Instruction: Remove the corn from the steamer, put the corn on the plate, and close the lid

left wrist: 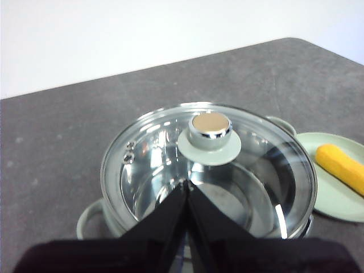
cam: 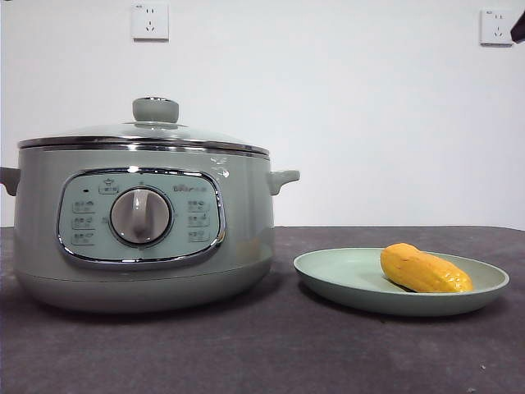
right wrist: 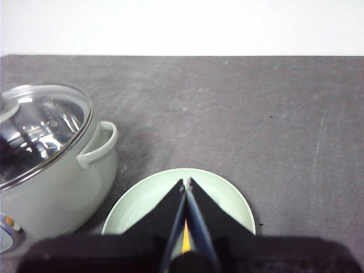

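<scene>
Front view: corn [cam: 425, 270] lay on plate [cam: 344, 283], lower right; lid [cam: 156, 131] sat on steamer [cam: 139, 238], left — left gripper [left wrist: 186, 187] & right gripper [right wrist: 186, 186] jaws together, empty. Risk: maybe lid seated off-centre, slipping if nudged.

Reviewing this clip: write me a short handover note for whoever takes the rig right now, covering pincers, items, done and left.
Left pincer: shut, empty, above the lid.
Right pincer: shut, empty, above the plate.
Corn lies on the plate, right of the steamer in the front view.
Lid sits closed on the steamer.
Done: corn out and plated, lid on.
Left: nothing visible; both arms look clear of the items.
</scene>
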